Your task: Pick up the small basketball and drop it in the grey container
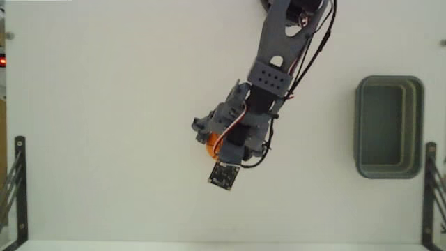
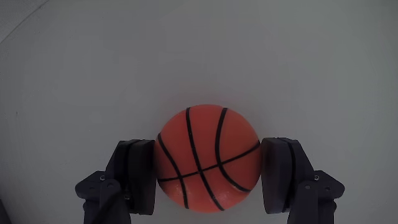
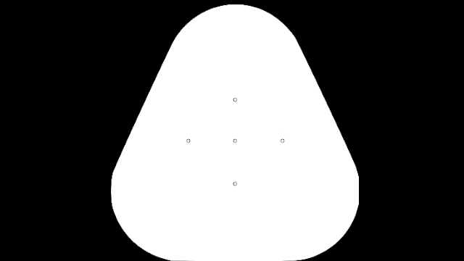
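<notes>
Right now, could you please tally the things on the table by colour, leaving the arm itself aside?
Orange: 1, the small basketball, between the gripper fingers.
Grey-green: 1, the grey container, empty.
Total: 2.

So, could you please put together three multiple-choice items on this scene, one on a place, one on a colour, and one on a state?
1. In the fixed view, where does the grey container sit relative to the arm?
A. To its right
B. To its left
C. Directly beneath it

2. What colour is the small basketball?
A. Green with white seams
B. Orange with black seams
C. Plain blue

3. How does the gripper stand in the wrist view?
A. Wide open, away from the ball
B. Shut on nothing
C. Closed on the ball, one finger at each side

Answers:
1 A, the container lies near the right edge, apart from the arm.
2 B, the wrist view shows orange with black lines.
3 C, both fingers press against the ball's sides.
</notes>
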`<state>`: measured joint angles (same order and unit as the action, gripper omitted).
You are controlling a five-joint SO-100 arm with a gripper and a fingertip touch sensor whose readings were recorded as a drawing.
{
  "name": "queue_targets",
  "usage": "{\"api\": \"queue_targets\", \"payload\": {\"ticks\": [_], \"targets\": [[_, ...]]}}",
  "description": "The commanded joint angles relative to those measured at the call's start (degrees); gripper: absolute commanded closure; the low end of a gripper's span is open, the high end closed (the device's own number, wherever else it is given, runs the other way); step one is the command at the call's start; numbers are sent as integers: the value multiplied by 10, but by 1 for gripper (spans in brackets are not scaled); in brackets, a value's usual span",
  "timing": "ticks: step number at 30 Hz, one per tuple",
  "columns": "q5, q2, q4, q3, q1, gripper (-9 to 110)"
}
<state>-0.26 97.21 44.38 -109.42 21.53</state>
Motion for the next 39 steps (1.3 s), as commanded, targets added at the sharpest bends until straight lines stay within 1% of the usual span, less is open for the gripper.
{"api": "queue_targets", "payload": {"ticks": [1, 39], "targets": [[3, 12, -9, 1, 13, -9], [3, 6, -37, -22, 13, -8]]}}
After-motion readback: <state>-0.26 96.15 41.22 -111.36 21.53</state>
